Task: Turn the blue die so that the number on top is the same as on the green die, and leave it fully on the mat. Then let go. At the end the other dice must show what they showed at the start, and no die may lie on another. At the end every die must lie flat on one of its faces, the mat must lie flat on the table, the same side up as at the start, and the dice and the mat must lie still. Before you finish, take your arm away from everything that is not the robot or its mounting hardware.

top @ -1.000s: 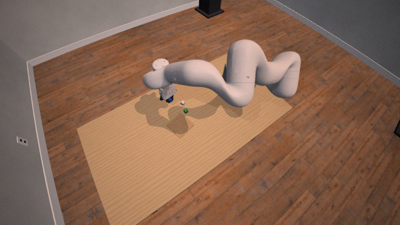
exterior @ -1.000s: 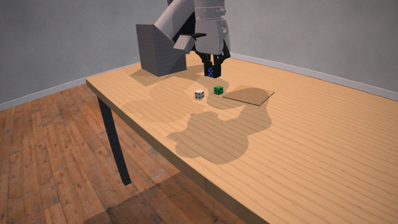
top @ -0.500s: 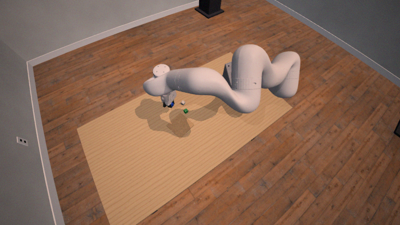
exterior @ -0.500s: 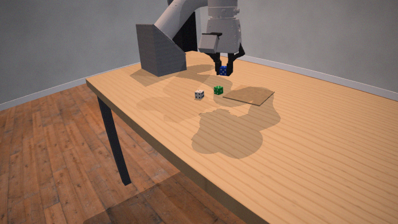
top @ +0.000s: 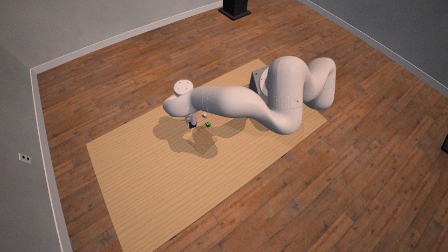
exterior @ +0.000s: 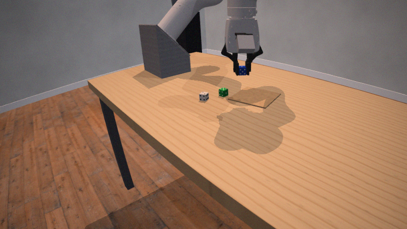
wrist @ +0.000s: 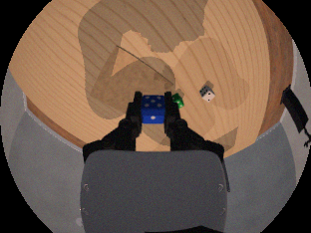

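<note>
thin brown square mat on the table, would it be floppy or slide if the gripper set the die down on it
The thin brown square mat lies flat with straight, crisp edges, so it is probably fairly stiff. Being so thin and loose on the wooden table, it may slide under a sideways nudge. The small blue die, held in the gripper, likely weighs too little to shift it.

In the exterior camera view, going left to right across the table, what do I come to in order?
Grey wedge-shaped arm base → white die → green die → blue die, held above the table in the gripper → thin mat lying flat.
</note>
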Motion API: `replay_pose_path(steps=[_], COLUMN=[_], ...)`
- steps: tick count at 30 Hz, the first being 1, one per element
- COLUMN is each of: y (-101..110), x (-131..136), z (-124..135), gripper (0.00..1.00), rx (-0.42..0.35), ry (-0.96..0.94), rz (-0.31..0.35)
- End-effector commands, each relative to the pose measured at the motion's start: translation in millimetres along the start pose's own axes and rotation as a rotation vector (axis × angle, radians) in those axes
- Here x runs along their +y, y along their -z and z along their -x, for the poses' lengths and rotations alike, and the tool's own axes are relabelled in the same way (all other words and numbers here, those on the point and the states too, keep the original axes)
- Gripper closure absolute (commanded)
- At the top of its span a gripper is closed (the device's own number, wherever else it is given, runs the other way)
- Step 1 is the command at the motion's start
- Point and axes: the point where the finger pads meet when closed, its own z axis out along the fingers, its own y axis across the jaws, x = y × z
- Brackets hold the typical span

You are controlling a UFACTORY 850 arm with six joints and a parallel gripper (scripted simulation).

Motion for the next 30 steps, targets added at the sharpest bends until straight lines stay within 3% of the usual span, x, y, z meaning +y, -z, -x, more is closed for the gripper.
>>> replay_pose_path(steps=[1, 19, 30], y=[0, -4, -4], x=[-16, -62, -65], z=[8, 36, 38], gripper=[0.79, 0.79, 0.79], rx=[0.012, 0.013, 0.035], ry=[0.174, 0.678, 0.705], rz=[-0.008, -0.008, -0.019])
